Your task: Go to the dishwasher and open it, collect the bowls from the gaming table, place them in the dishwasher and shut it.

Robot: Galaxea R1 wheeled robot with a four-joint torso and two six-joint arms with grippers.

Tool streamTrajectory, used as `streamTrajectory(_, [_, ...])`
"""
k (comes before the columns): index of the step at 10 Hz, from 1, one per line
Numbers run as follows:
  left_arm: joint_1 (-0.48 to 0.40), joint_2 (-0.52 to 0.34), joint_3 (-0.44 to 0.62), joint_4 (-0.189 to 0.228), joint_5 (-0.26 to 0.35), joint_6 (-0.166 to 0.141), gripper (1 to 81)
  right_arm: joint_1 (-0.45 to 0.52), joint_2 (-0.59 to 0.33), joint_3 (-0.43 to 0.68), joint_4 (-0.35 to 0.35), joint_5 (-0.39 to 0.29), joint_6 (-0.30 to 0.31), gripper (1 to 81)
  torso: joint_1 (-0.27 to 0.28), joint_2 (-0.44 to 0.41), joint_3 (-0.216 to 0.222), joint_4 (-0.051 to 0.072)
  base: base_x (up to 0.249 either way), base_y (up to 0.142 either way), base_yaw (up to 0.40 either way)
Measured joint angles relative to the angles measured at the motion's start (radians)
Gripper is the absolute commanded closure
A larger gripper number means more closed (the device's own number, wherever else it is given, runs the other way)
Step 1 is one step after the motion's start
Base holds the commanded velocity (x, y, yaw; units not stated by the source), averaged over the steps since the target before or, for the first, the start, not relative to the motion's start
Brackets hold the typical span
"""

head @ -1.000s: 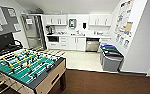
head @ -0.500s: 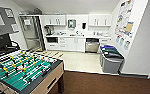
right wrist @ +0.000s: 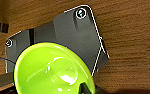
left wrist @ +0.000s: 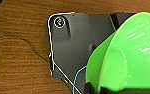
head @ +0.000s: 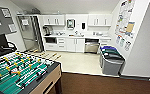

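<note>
Head view first: we're looking into a small kitchen from the wood-floor side. The dishwasher (head: 91,46) sits built into the white cabinet run along the back wall, under the counter, steel front, and as far as we can make out its door is up. To its right, near the right wall, stand a couple of dark bins (head: 111,60) with blue and green lids. A fridge (head: 30,33) is at the left end of the cabinets. In the lower left corner of the view there's the table-football table (head: 21,75), green field and rods with yellow handles. Posters hang on the right wall (head: 126,23).

Left wrist view: a green bowl (left wrist: 131,55) shows up big right at the left pincer end, tilted on its side so we see mostly the inside of the wall and base, in front of the robot's dark plate. Brown wood-look floor (left wrist: 18,50) lies behind it. The bowl's lower rim meets something dark at the picture's edge, but we honestly can't tell how the left pincer's fingers stand, spread or pinching.

Right wrist view: another green bowl (right wrist: 53,71), more yellow-green here, open side facing the camera with a shiny round base inside. A dark piece (right wrist: 84,88) overlaps its rim close to the camera, likely part of the right pincer, and the bowl sits right against it. Same story though: we can't tell whether that pincer is pressed onto the rim or not. Wood-look floor behind here too.
</note>
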Motion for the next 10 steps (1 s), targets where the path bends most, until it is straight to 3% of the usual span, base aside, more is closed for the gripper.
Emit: streamTrajectory(10, [-0.001,-0.003,0.000,0.000,-0.002,0.000,81.1,0.008,0.002,0.000,0.000,-0.001,0.000,81.1,0.000,0.000,0.000,0.000,0.139,0.000,0.000])
